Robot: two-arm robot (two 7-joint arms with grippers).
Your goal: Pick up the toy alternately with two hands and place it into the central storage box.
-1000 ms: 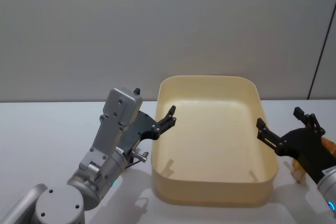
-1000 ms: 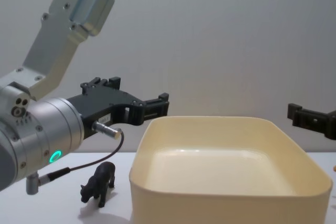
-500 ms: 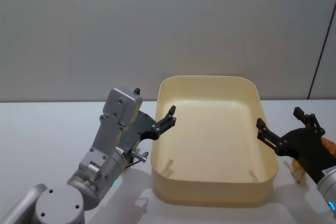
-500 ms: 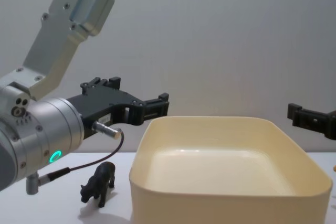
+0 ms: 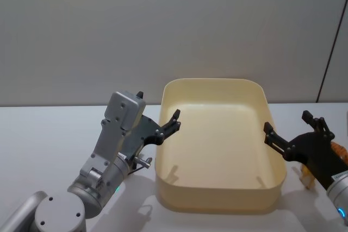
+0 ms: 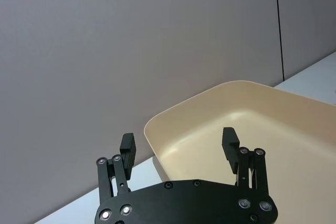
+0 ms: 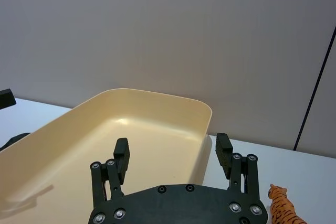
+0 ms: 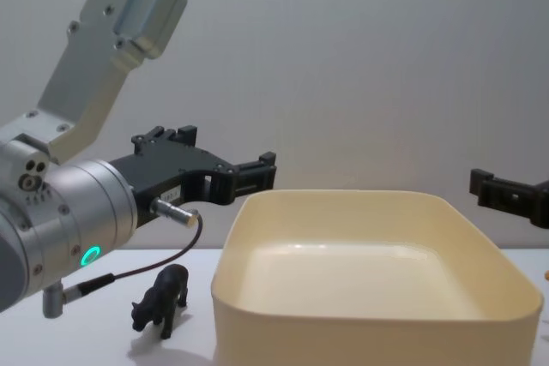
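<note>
The central storage box (image 5: 217,82) is a cream-yellow tub in the middle of the white table, with nothing in it. My left gripper (image 5: 158,105) hovers open at the tub's left rim, above the table. Below it a small black animal toy (image 8: 163,297) stands on the table beside the tub's wall (image 8: 360,340). At the tub's right rim my right gripper (image 5: 286,121) is held open and empty. Just right of it, an orange tiger toy (image 7: 281,211) stands on the table, partly hidden behind the gripper in the head view (image 5: 339,149). The wrist views show the left gripper (image 6: 178,141) and the right gripper (image 7: 172,146) with jaws spread wide.
A plain grey wall stands behind the table. The white tabletop (image 5: 49,134) stretches left of the tub. A thin cable (image 8: 146,270) loops under my left wrist, near the black toy.
</note>
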